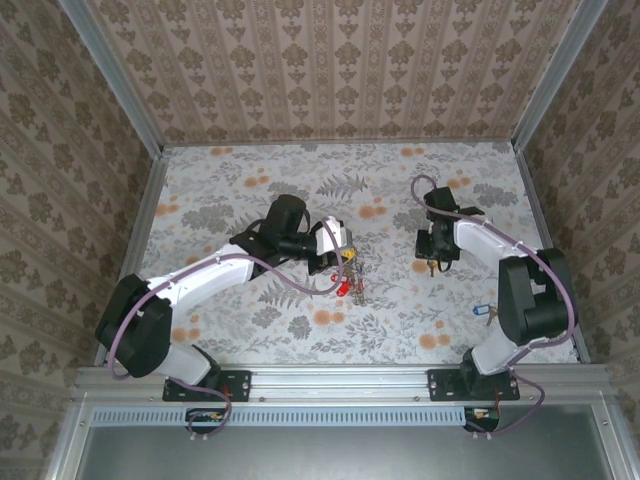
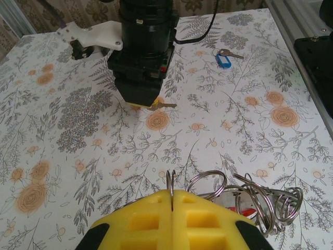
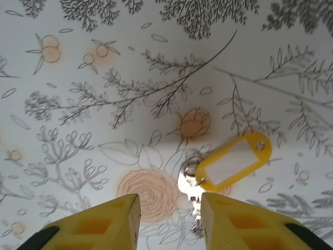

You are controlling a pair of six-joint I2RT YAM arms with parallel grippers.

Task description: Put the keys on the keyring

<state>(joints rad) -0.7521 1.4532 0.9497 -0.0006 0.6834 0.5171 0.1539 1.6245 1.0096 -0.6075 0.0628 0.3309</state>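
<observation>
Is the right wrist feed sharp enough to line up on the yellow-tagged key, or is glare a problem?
Right wrist view: the yellow-tagged key is fairly clear but unevenly lit, its metal head glaring white; the right claw fingers look slightly soft. Left wrist view: the keyring loops glint but read clearly. Top external view: the key is too small for detail.

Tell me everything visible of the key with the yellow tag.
The key with the yellow tag is small, silvery metal. Its oblong plastic tag has a white label window and a hole at one end. It lies on the flowered table, blade between the parted fingers of the right gripper; contact is unclear.
</observation>
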